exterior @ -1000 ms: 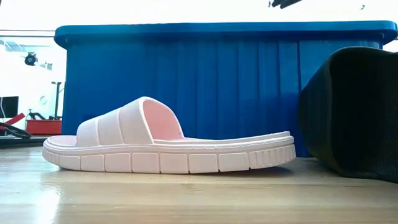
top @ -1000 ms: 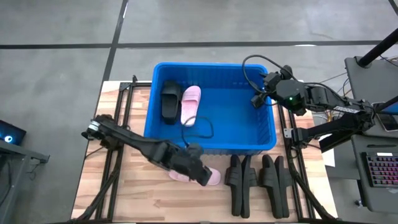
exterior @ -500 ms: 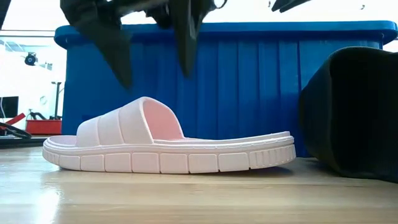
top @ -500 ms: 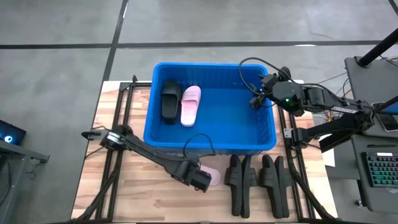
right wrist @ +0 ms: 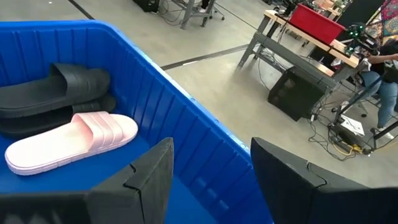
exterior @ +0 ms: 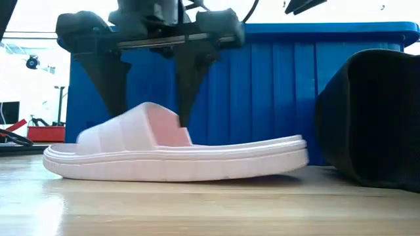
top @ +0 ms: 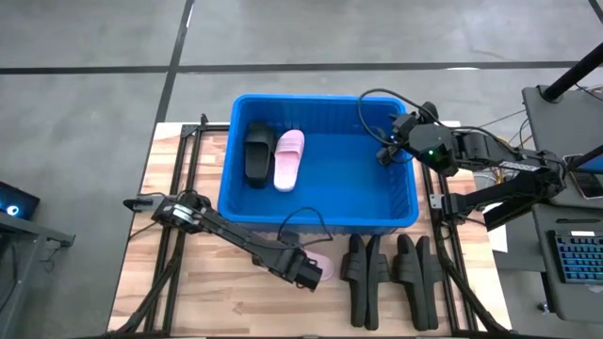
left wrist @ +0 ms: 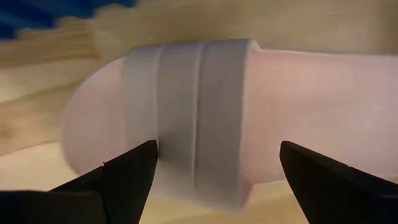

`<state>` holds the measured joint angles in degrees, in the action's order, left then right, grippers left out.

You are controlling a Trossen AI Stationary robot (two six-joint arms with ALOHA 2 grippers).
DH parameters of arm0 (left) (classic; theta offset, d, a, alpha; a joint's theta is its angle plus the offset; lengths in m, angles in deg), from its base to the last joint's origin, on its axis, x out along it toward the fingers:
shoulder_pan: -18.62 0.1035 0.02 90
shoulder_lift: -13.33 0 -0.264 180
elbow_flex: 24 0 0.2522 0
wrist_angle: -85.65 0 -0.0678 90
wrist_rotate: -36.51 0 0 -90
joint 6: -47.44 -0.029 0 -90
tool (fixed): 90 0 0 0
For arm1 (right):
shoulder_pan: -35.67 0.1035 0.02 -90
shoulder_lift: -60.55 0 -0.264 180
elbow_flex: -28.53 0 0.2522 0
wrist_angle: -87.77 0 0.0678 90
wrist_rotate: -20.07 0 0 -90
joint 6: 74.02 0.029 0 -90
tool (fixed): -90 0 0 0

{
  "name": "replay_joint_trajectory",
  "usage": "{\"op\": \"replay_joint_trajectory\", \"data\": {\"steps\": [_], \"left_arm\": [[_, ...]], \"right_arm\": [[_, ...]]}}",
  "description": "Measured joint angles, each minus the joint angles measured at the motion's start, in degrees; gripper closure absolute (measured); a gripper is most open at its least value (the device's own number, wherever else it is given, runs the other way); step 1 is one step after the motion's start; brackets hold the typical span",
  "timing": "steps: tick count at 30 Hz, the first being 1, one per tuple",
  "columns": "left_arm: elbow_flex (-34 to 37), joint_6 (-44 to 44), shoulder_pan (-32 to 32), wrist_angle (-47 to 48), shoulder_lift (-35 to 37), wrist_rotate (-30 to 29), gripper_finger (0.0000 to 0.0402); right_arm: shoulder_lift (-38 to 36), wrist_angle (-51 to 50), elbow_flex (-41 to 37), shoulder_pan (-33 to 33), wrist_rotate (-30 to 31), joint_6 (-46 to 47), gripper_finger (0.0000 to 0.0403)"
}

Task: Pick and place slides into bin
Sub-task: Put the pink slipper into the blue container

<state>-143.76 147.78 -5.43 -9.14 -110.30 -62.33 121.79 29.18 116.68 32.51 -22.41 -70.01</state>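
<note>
Wooden table point(top: 203, 282) top, grey floor around it, workshop benches beyond. Blue bin point(top: 407, 218) sits at the table's far edge, deep, ribbed walls, rolled rim; inside, at its left end, two black slides, one on top of the other, and one pink slide point(top: 288, 158) beside them, rest of the bin floor bare. Second pink slide point(exterior: 177, 147) lies flat on the table by the near edge, just in front of the bin's near wall: pale pink, one wide ribbed strap, thick sole. Left gripper point(exterior: 149, 98) is down over it, fingers wide, one on each side of the strap, not closed on it. Black slides point(top: 391, 268) stand packed together to its right near the front edge. Right gripper point(top: 384, 153) hangs over the bin's far right corner, fingers apart, holding nothing.
</note>
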Motion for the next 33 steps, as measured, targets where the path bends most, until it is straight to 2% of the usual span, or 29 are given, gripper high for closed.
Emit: {"op": "replay_joint_trajectory", "data": {"steps": [5, 12, 16, 24, 28, 33], "left_arm": [[0.7, -0.1, 0.1, 4.6, 0.0, 1.6, 0.0102], [2.1, -2.1, 0.3, 4.5, 0.0, 1.9, 0.0159], [2.3, -4.8, 0.3, 4.5, 0.0, 2.2, 0.022], [1.8, -15.7, 0.5, 4.7, 0.4, 6.5, 0.0386], [1.7, -24.9, 0.2, 4.7, 2.1, 7.4, 0.0392], [1.4, -38.4, 0.2, 4.3, 6.3, 11.4, 0.0399]], "right_arm": [[0.1, 0.0, 0.0, 0.0, 0.0, 0.4, 0.0197], [0.1, 0.0, 0.0, 0.0, 0.0, 1.6, 0.0197], [0.1, 0.0, 0.0, 0.0, 0.0, 1.5, 0.0197], [0.1, -0.1, 0.0, 0.0, 0.0, 1.4, 0.0197], [0.1, -0.1, 0.0, 0.0, 0.0, 1.3, 0.0197], [0.1, -0.1, 0.0, 0.0, 0.0, 1.3, 0.0197]]}}
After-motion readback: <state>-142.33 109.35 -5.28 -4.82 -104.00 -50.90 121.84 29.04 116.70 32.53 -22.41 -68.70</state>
